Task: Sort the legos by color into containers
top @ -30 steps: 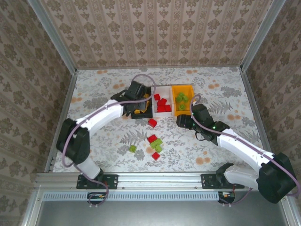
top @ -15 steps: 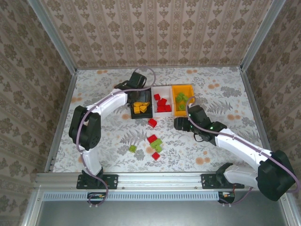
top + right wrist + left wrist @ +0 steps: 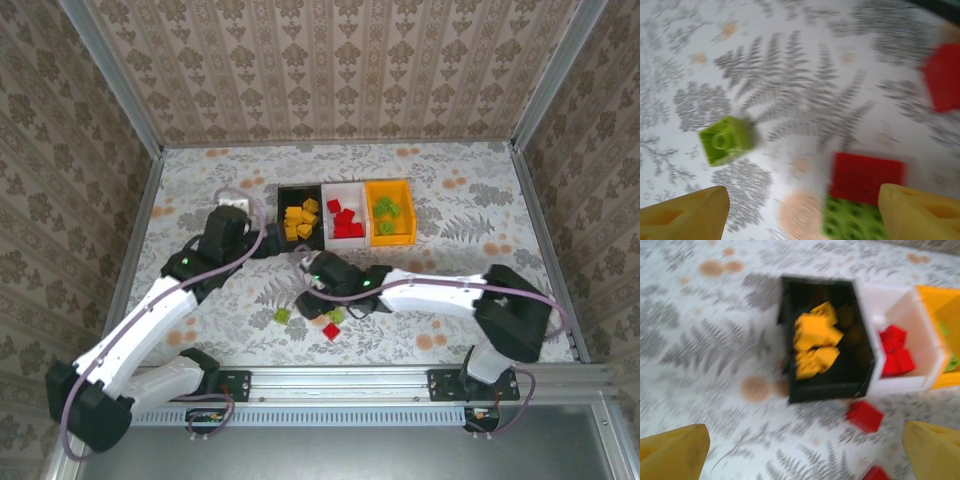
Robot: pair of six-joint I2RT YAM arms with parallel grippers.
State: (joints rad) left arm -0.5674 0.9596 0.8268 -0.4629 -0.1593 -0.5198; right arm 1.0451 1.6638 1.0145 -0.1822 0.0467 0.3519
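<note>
1. Overhead, the black bin sat toward the far side of the table. The white bin touched its right side, and the orange bin came next in the same row.
2. Yellow legos lay heaped inside the black bin. Red legos filled the white bin beside it, and green legos lay in the orange bin, farthest from the black one.
3. The left gripper hovered just off the black bin's near left corner, pointing toward it.
4. In the left wrist view that gripper had its fingers spread wide with nothing between them, and the black bin lay straight ahead.
5. A red lego lay on the table near the black bin's near right corner, not touching it.
6. The right gripper hung over the table on the black bin's near side, close to the loose legos, which lay well apart from that bin.
7. In the right wrist view that gripper had its fingers parted and gripped nothing.
8. Below it a lone green lego sat by itself, and a red brick touched a green brick. A blurred red block lay farther off.
</note>
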